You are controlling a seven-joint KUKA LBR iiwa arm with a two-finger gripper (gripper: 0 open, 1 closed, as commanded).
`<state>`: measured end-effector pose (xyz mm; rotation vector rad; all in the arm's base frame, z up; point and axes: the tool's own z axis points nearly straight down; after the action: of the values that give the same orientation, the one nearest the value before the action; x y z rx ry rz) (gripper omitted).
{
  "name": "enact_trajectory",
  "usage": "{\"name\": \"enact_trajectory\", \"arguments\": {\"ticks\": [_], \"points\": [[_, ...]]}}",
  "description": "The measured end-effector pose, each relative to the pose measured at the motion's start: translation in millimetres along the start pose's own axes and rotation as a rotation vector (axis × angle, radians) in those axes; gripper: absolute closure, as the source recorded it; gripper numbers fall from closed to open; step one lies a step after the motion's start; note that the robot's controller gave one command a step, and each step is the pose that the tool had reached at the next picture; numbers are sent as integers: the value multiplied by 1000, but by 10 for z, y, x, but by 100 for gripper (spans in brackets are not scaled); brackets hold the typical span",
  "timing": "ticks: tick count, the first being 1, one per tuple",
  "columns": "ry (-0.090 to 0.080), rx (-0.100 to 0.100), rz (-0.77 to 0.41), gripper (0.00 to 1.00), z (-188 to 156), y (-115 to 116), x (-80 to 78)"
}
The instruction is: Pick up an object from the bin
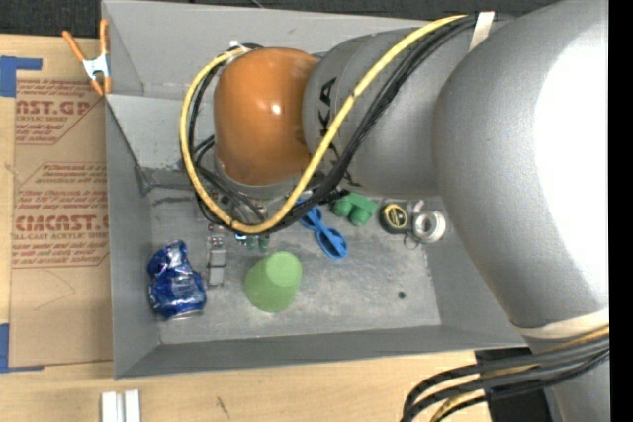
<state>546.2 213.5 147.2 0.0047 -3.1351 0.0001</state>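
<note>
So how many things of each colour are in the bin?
Blue: 2, a crushed can and a clip-like piece.
Green: 2, a pale cup and a small darker piece.
Silvery metal: 2, a narrow piece and a ring.
Black and yellow: 1, a round piece.
Total: 7 in sight; the arm may hide more.

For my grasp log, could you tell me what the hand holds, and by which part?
It cannot be told; the hand hangs beyond a blue can and a green cup.
</note>
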Motion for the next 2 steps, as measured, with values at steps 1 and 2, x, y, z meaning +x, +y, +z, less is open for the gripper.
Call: {"name": "enact_trajectory", "arguments": {"ticks": [1,2], "points": [[-6,-3,147,0,726,310,125],[-4,3,-5,0,615,-422,662]]}}
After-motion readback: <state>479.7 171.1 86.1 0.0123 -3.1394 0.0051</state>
